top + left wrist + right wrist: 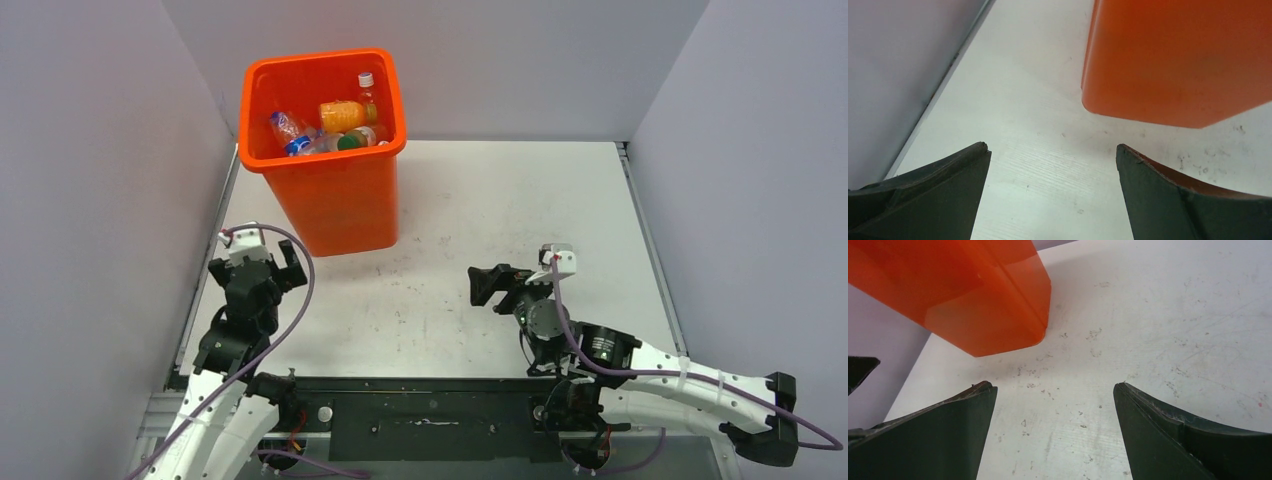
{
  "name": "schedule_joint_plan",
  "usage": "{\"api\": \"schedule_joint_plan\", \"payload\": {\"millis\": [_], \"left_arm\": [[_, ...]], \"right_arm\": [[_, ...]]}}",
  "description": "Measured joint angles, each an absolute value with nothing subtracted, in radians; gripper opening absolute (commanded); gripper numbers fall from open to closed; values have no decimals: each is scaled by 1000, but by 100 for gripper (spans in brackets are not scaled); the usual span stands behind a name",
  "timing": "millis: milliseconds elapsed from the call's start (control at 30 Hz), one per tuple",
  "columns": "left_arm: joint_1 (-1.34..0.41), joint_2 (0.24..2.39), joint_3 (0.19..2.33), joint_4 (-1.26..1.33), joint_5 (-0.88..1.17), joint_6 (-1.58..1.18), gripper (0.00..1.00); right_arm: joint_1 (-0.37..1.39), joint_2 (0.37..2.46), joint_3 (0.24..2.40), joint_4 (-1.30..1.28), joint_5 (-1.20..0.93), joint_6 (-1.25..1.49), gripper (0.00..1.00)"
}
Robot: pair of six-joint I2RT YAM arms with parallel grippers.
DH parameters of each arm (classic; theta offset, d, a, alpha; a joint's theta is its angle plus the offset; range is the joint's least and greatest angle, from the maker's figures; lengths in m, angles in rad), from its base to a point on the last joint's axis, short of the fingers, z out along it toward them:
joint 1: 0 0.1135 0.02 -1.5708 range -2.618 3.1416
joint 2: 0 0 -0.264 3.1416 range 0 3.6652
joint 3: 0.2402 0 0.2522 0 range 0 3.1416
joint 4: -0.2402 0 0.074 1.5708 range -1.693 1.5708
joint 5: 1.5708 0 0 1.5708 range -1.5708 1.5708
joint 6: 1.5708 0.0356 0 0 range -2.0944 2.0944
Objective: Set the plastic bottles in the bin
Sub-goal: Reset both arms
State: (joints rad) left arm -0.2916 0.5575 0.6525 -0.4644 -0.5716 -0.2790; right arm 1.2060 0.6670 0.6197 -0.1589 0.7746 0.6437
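The tall orange bin (335, 205) stands at the back left of the table, and its lower wall also shows in both wrist views as the bin (1178, 60) and the bin (978, 295). Inside lie several plastic bottles (341, 116): an orange one, clear ones with blue labels, one with a green cap. My left gripper (265, 262) hovers open just left of the bin's base, nothing between its fingers (955, 190). Over the table's middle my right gripper (488, 285) points left, open and empty too.
White walls close in the table (500, 220) on the left, back and right. A black metal rail (430, 410) runs along the near edge between the arm bases. The left arm's purple cable (300, 290) loops close to the bin's base.
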Motion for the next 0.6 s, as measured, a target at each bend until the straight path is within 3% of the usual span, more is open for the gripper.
{"api": "schedule_joint_plan", "payload": {"millis": [400,600], "left_arm": [[-291,612,244,-20,-447,-149,96],[-230,833,206,227,-416,-145,96]], "right_arm": [[1206,780,634,-176,1002,731,90],[1206,855,625,-126,1029,677,90]]}}
